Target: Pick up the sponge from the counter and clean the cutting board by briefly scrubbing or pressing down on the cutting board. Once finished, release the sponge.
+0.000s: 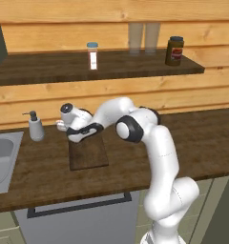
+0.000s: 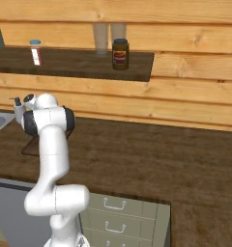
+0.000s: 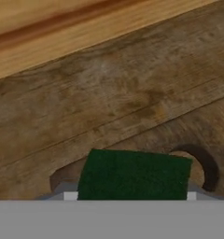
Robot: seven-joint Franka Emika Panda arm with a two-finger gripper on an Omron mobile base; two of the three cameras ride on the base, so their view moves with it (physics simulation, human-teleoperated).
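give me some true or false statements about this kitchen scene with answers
1. The small dark green sponge sits between the claw's fingertips. True.
2. The dark brown jar stands on the counter by the sink. False: it stands on the dark wooden wall shelf.
3. The grey soap dispenser stands between the grey sink and the flat dark brown wooden cutting board. True.
4. The cutting board lies in the sink. False: it lies on the dark wood-plank counter.
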